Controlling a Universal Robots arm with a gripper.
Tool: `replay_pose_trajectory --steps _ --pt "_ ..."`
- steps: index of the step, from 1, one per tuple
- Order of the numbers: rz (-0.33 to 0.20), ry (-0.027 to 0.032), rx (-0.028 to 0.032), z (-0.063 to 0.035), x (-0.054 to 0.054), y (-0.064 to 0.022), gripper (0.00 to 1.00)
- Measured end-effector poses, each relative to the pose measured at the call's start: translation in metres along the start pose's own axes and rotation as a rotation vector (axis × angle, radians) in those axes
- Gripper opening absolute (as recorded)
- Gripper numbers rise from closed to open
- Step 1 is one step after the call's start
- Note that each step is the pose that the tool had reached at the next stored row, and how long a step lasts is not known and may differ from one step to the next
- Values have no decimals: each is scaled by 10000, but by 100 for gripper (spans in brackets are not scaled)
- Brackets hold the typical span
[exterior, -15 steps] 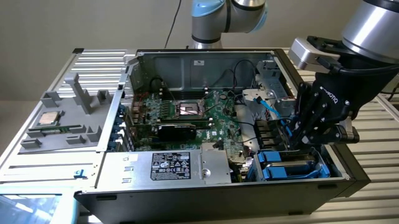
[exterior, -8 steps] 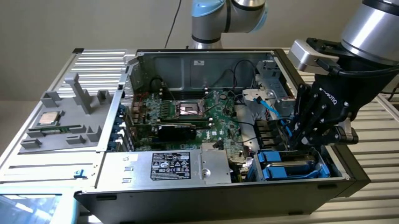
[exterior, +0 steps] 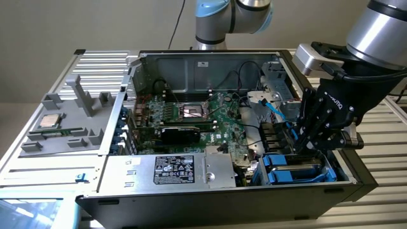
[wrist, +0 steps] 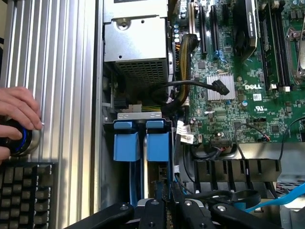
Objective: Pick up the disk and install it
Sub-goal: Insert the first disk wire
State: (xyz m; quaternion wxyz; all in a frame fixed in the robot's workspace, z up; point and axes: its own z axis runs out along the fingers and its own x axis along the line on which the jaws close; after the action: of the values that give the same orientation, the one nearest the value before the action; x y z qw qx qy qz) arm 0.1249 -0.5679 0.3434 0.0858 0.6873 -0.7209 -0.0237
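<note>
A Universal Robots arm reached into an open desktop computer case lying on its side on a ribbed aluminium counter, its black end effector lowered over the drive bay at the case's front corner, at the exterior view's right. The dark, linked fingers stood drawn close together; whether they clamped anything could not be told from either view. Directly beneath them sat the disk, seated in the bay and edged by its glossy blue plastic carrier frame, with a second blue carrier just beside it. In the wrist view the two carriers appeared as smooth rectangular blue tabs side by side, the disk among them, behind the end effector.

A green Dell motherboard covered the case floor, studded with slots, a square CPU socket and a finned silver heatsink. A boxy silver power supply with a printed label and perforated grille lay along the near wall. Black cable bundles looped across the board, and a light-blue flat data cable lay beside it.

On the counter at the exterior view's left stood a grey moulded fixture carrying a small square CPU chip. In the wrist view a person's hand rested on a round blue-lit button, beside a black keyboard.
</note>
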Motion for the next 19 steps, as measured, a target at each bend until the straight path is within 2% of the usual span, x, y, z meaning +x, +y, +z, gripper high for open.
replay_pose_trajectory --steps 19 --pt "-1 -3 -9 50 14 -20 17"
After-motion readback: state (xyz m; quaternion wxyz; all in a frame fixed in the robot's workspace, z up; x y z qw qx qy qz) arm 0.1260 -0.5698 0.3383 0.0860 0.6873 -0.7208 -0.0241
